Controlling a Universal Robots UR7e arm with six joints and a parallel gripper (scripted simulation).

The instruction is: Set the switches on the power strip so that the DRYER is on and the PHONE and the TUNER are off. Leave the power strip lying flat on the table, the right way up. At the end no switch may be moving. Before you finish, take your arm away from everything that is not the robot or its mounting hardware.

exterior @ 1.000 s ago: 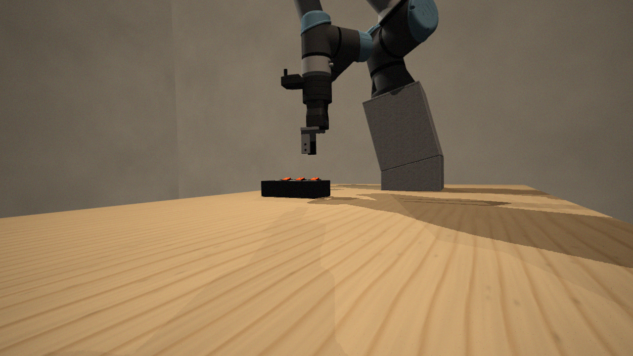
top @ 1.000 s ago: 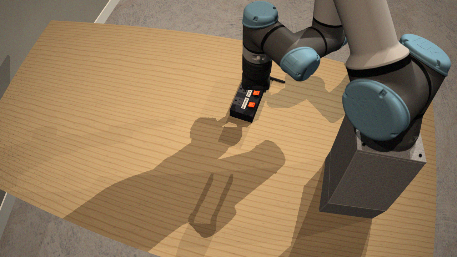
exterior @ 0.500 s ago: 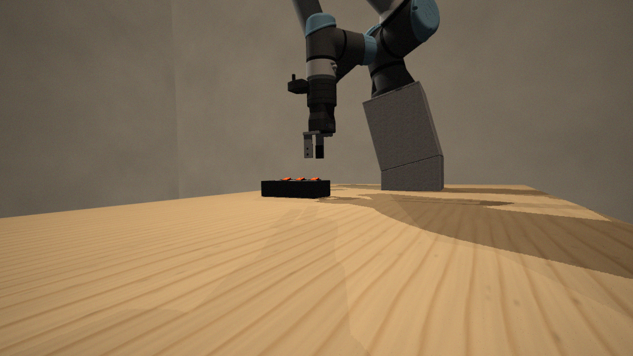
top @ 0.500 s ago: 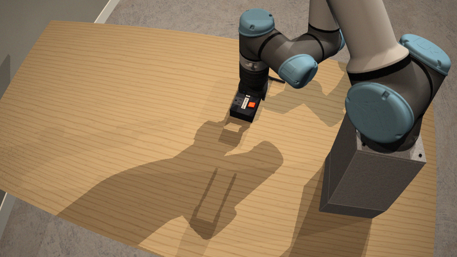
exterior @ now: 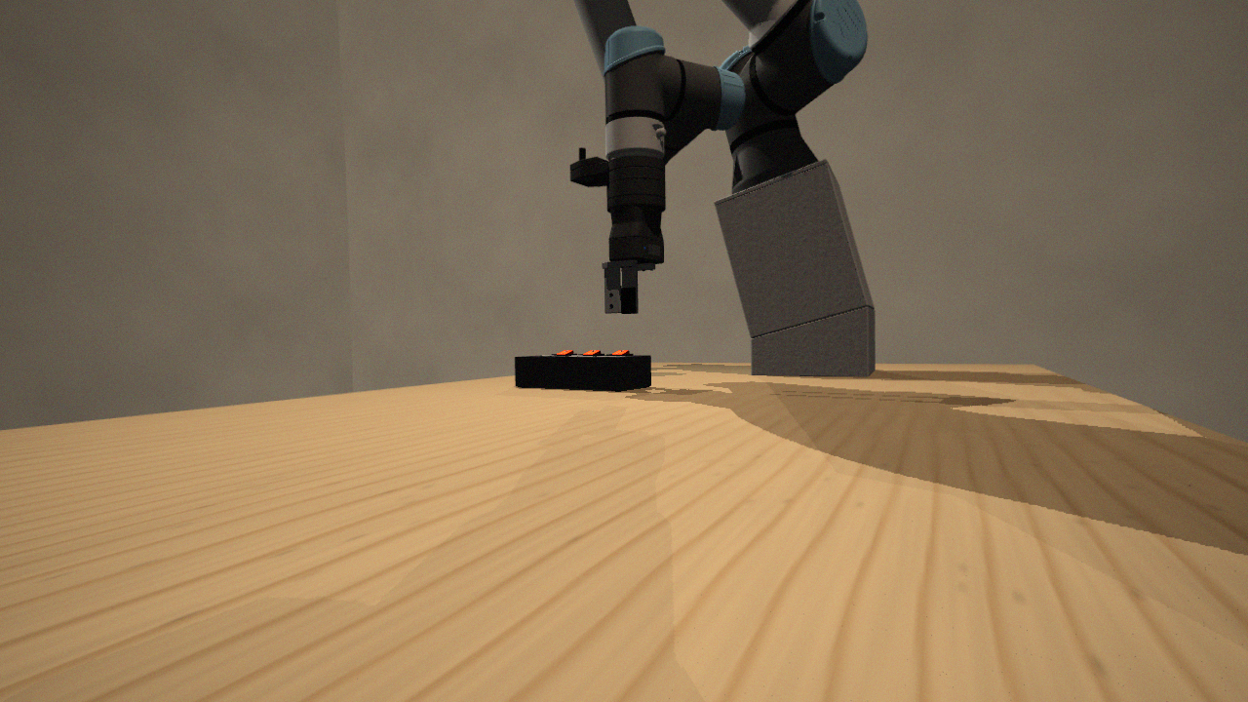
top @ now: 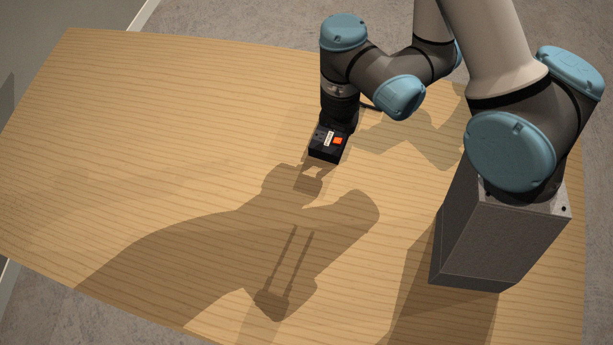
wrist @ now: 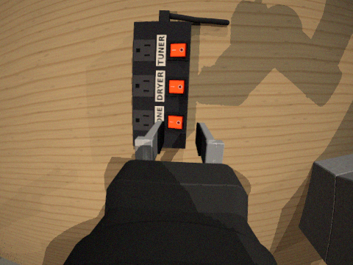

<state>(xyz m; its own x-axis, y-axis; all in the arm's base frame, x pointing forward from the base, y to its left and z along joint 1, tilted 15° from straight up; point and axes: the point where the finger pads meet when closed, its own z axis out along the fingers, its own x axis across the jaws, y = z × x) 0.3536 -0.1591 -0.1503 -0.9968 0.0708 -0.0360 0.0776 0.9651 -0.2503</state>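
Observation:
A black power strip (top: 324, 147) (exterior: 582, 372) (wrist: 147, 85) lies flat on the wooden table (top: 150, 128), right way up. In the wrist view its orange rocker switches run TUNER (wrist: 178, 50) at the far end, DRYER (wrist: 176, 87) in the middle and PHONE (wrist: 175, 122) nearest me. I cannot tell which way each rocker is tipped. My gripper (wrist: 180, 132) (exterior: 620, 300) hangs above the PHONE end of the strip, clear of it. Its fingers stand partly apart with nothing between them. In the top view the wrist hides the fingers and the far part of the strip; the PHONE switch (top: 338, 140) shows.
The strip's black cord (wrist: 201, 19) sticks out from its TUNER end. The robot's grey base block (top: 493, 240) (exterior: 811, 279) (wrist: 334, 202) stands on the table to the right of the strip.

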